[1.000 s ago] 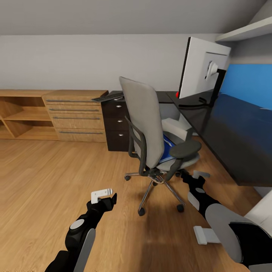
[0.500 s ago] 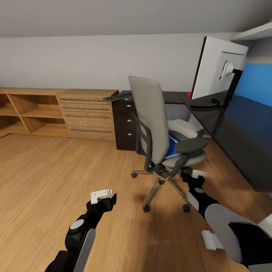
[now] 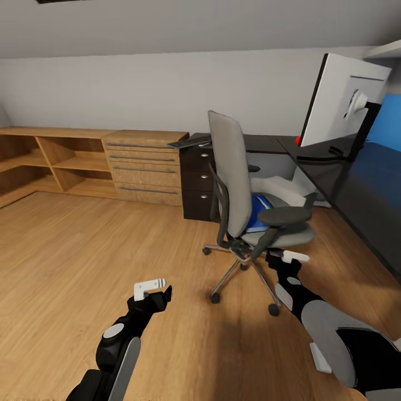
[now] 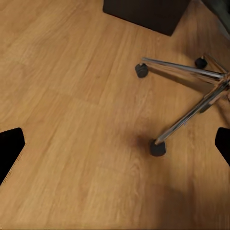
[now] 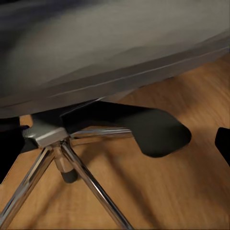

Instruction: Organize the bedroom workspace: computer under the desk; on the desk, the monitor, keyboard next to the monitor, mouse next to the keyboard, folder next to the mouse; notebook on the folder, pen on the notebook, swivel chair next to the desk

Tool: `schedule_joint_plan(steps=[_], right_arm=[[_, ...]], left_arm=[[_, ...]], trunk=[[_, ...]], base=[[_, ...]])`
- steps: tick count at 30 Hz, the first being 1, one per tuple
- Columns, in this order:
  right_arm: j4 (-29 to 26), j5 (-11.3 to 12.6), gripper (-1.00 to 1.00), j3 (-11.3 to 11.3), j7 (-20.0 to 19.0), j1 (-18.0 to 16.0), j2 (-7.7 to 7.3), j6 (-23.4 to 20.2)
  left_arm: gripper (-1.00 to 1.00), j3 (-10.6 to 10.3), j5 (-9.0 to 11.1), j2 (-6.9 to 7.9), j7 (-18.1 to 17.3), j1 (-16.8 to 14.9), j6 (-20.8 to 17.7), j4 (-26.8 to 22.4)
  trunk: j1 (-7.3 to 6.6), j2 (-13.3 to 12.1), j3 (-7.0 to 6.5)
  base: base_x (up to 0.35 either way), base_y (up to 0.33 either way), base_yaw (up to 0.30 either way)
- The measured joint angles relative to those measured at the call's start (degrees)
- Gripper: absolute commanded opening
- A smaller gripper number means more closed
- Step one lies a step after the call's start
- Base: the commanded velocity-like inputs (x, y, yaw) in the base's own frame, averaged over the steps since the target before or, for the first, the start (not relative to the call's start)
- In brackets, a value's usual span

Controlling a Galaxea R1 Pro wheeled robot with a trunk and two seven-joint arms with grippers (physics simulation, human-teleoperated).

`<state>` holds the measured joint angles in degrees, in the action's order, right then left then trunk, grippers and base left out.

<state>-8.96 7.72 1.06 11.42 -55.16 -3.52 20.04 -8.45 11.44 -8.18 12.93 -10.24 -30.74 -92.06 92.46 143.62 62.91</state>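
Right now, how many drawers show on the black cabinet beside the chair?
3, stacked on the black cabinet, each with a silver knob: top, middle, bottom. The swivel chair hides the cabinet's right part, so more may be covered.

The oak plank floor (image 3: 83,245) carries the swivel chair (image 3: 245,206) on its chrome star base, castors resting on the boards. A black three-drawer cabinet (image 3: 197,181) stands on the floor behind the chair, with a light-wood drawer chest (image 3: 146,167) just beside it and open wooden shelving (image 3: 50,161) along the wall. On the chair's grey seat lies the blue folder (image 3: 259,213). The glossy black worktop (image 3: 356,192) carries the monitor (image 3: 348,100) on its thin black stand, seen from behind
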Motion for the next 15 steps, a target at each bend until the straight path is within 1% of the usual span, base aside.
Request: schedule_joint_plan(steps=[5, 9, 15], right_arm=[[0.05, 0.00, 1.00, -0.07, 0.00, 0.01, 0.11, 0.00], [0.08, 0.02, 1.00, -0.07, -0.01, 0.02, 0.64, 0.00], [0.05, -0.13, 1.00, -0.14, -0.04, 0.03, 0.94, -0.01]], left_arm=[[1.00, 0.00, 0.00, 0.00, 0.00, 0.00, 0.00, 0.01], [1.00, 0.00, 0.00, 0.00, 0.01, 0.00, 0.00, 0.04], [1.00, 0.00, 0.00, 0.00, 0.00, 0.00, 0.00, 0.06]], trunk=[[0.00, 0.00, 0.00], [0.00, 0.00, 0.00], [0.00, 0.00, 0.00]], base=[[0.000, 0.000, 0.221], [0.000, 0.000, 0.231], [0.000, 0.000, 0.237]])
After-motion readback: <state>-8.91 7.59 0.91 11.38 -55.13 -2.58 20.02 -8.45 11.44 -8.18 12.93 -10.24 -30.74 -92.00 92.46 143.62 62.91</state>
